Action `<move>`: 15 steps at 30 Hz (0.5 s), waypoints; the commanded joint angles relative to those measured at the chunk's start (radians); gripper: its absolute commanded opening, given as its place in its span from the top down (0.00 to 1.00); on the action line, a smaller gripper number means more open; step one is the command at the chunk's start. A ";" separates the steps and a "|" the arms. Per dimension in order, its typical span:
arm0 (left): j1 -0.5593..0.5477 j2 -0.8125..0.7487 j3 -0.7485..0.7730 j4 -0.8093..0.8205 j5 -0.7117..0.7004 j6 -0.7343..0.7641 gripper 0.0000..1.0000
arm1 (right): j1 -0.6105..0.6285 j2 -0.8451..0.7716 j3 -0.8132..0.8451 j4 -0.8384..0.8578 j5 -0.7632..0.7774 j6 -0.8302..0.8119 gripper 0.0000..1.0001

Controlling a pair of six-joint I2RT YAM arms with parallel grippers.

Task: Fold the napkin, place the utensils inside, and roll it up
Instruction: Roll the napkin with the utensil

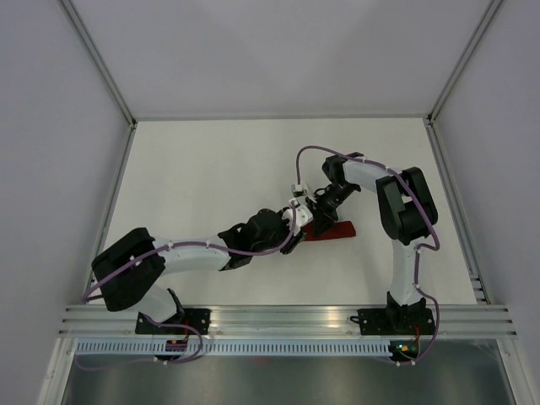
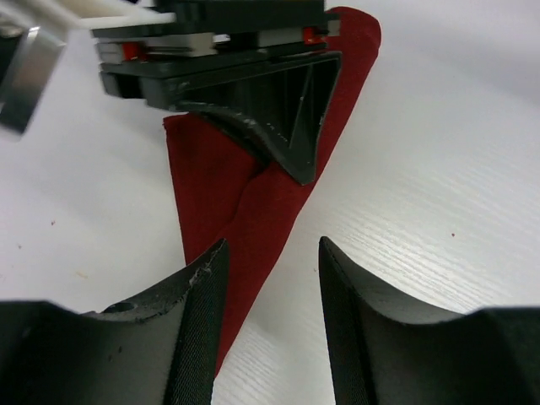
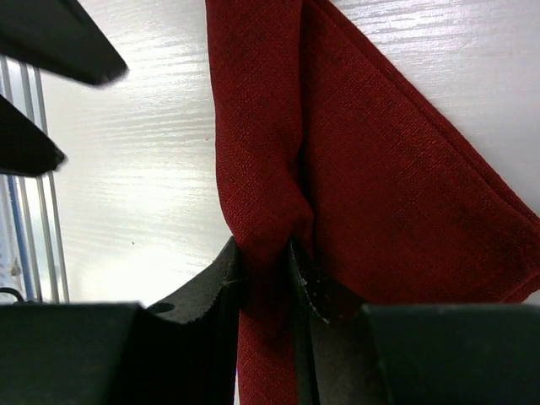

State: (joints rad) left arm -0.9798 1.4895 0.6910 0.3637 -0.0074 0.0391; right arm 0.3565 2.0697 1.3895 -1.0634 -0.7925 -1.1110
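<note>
The dark red napkin (image 1: pixel 333 230) lies folded into a narrow band on the white table, mostly under the two grippers. My right gripper (image 3: pixel 268 263) is shut on a rolled fold of the napkin (image 3: pixel 354 143); in the top view it (image 1: pixel 319 206) sits over the band's left end. My left gripper (image 2: pixel 270 253) is open, its left finger over the napkin's edge (image 2: pixel 245 211), its right finger over bare table; in the top view it (image 1: pixel 294 226) meets the right one. The pale utensil is hidden.
The right gripper's body (image 2: pixel 245 84) fills the top of the left wrist view. The left gripper's fingers (image 3: pixel 51 51) show at the upper left of the right wrist view. Metal rails (image 1: pixel 287 319) run along the near edge.
</note>
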 commanded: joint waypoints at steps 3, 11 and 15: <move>-0.072 0.127 0.053 0.069 -0.086 0.267 0.46 | 0.012 0.122 0.025 -0.055 0.045 -0.049 0.73; -0.103 0.284 0.134 0.078 -0.138 0.436 0.44 | 0.010 0.167 0.051 -0.060 0.059 -0.036 0.73; -0.103 0.328 0.162 0.078 -0.143 0.462 0.43 | 0.012 0.178 0.052 -0.050 0.065 -0.027 0.73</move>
State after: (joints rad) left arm -1.0813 1.7844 0.8116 0.4004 -0.1291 0.4053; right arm 0.3511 2.1616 1.4757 -1.1786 -0.8337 -1.0958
